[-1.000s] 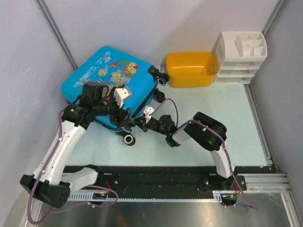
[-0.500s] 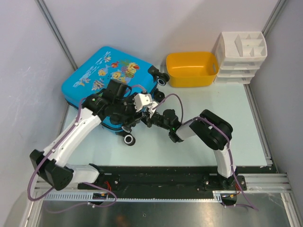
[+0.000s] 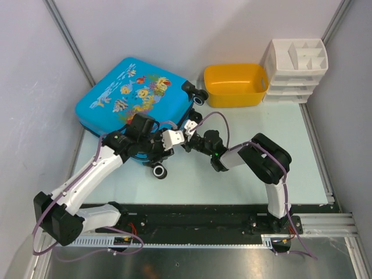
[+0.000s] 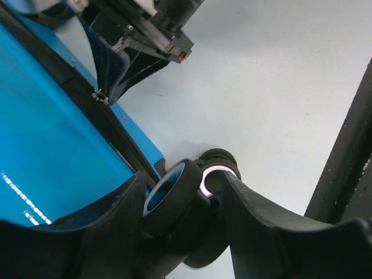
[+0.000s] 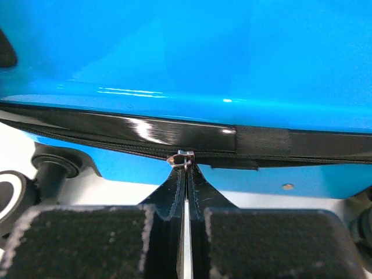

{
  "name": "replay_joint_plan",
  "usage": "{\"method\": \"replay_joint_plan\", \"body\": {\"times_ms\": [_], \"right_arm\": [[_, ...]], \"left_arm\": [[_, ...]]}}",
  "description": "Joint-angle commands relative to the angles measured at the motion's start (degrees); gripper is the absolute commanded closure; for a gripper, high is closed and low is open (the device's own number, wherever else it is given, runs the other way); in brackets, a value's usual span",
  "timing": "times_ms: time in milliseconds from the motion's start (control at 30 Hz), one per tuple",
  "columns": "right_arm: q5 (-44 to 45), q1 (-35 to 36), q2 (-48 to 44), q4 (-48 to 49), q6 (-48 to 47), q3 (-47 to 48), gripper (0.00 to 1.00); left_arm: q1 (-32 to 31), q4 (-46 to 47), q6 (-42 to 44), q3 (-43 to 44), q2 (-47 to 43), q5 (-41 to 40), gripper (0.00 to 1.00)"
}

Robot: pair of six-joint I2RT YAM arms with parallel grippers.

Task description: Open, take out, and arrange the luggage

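Unzipping is the step in hand: luggage point(image 3: 133, 93) lies flat, far left on the worktop point(image 3: 250, 157), right jaws pinched shut on the zip pull point(image 5: 181, 157); left jaws straddle a wheel point(image 4: 174, 195), clamped or not I cannot tell. Next, probably drag the pull steadily along the band

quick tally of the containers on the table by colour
blue suitcase: 1
yellow tub: 1
white drawer unit: 1
total: 3
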Motion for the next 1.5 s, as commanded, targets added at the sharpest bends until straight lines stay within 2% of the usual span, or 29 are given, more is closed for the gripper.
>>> {"method": "replay_joint_plan", "body": {"times_ms": [0,200,533,900,1267,1467], "right_arm": [[8.37,-6.84,-3.91,2.50,-6.72,-0.53,1.00],[7.32,-10.54,-3.73,2.41,-10.94,-0.44,1.00],[2.23,-18.27,0.22,2.94,-13.50,4.03,1.00],[6.09,-22.58,13.05,7.40,-11.83,21.16,1.00],[-1.73,-26.28,25.62,15.06,-2.78,38.04,1.00],[-5.60,-25.31,30.28,13.93,3.72,47.44,1.00]], "left_arm": [[4.42,-9.55,3.00,-2.62,-1.17,-4.23,0.45],[8.38,-11.23,6.70,-2.71,-1.52,-7.65,0.48],[8.65,-11.32,7.40,-2.54,0.50,-7.83,0.49],[9.35,-11.41,8.81,-1.39,3.22,-6.86,0.50],[12.69,-11.32,11.62,1.15,7.79,-5.64,0.52],[12.87,-11.41,12.32,0.72,8.15,-5.28,0.53]]}}
